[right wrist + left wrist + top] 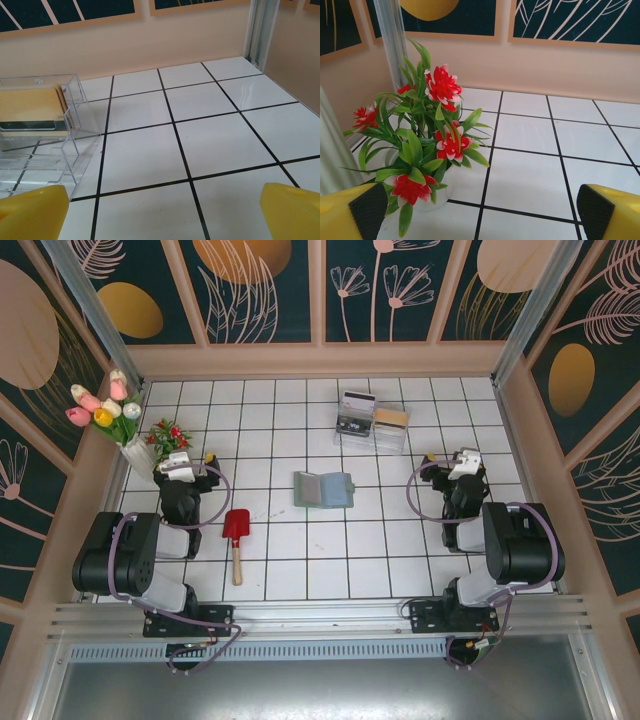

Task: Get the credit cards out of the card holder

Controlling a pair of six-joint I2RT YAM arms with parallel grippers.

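While laid open and flat at the middle of the tabletop (300,570), blue-grey inside facing up, sits between the two arms and within fair reach of either: card holder (323,489), seemingly placed so for a straight pull from its pockets. Credit cards not to be made out in it from above; too small to tell.

Left hand (480,212) spread wide, clamped on nothing, aimed at a red-flowered plant (427,135) and well apart from the holder. Right hand (162,210) likewise wide and empty, facing bare tiles, with clear boxes (45,135) just to its left and tan cards stacked inside.

Probably held out to the sides to leave the middle unobstructed. No step begun yet, by the look of it. Next, likely: pin the holder with one hand, tease out a card edge with the other. Thin and flush, so hard to pinch.
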